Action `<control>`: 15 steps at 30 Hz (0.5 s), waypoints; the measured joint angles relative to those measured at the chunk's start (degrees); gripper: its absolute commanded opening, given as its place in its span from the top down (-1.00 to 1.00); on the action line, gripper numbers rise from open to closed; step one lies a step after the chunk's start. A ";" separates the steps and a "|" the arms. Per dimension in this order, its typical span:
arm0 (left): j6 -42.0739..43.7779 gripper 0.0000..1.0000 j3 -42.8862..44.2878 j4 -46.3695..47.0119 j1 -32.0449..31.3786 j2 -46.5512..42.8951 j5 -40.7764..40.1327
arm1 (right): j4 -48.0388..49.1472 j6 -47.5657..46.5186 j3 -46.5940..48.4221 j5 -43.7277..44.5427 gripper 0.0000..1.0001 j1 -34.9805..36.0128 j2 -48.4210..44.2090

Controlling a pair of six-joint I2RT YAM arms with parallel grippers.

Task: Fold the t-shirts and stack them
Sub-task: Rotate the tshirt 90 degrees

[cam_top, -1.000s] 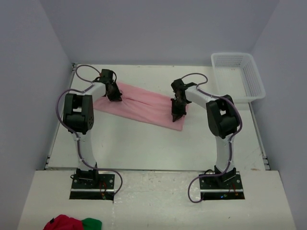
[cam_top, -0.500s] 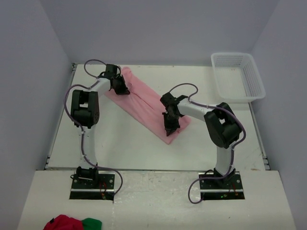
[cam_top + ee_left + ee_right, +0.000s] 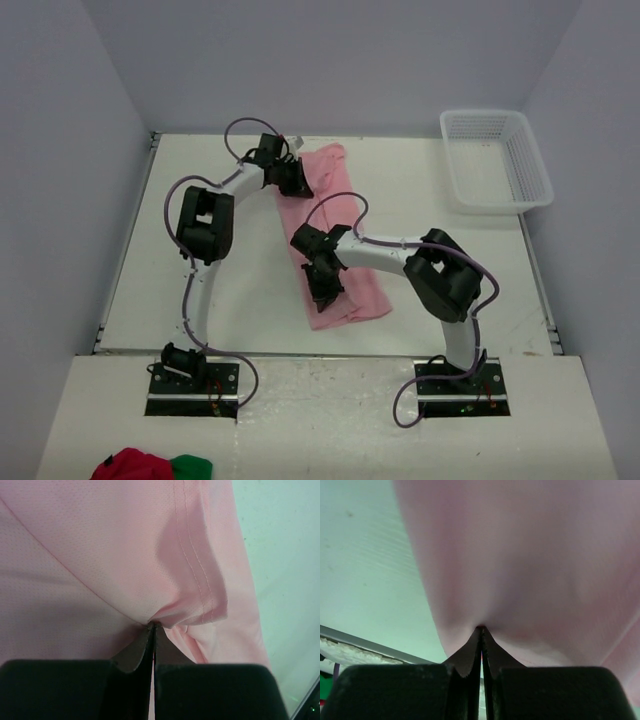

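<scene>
Left gripper [image 3: 299, 184] pinched tight on the t-shirt [image 3: 365, 285] at its 12 o'clock end, right gripper [image 3: 322, 298] likewise at the 6 o'clock end. It lies as a long folded strip mid-table [image 3: 230, 290], running 12 to 6.

On the table [image 3: 220, 290], the shirt [image 3: 330, 215] lies between the left gripper [image 3: 300, 185] behind and the right gripper [image 3: 322, 298] in front; a basket [image 3: 480, 118] sits right of both.

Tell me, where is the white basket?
In the top view, the white basket sits at the table's far right corner, right of the pink shirt.
</scene>
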 measured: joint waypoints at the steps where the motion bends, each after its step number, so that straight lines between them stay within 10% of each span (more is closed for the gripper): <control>1: 0.28 1.00 0.63 -0.02 -0.44 0.55 1.07 | 0.04 0.02 0.96 -0.09 1.00 0.81 0.76; 15: 5.18 1.00 10.23 -2.84 -1.60 7.21 10.88 | -3.76 -1.81 16.68 2.54 1.00 4.52 8.02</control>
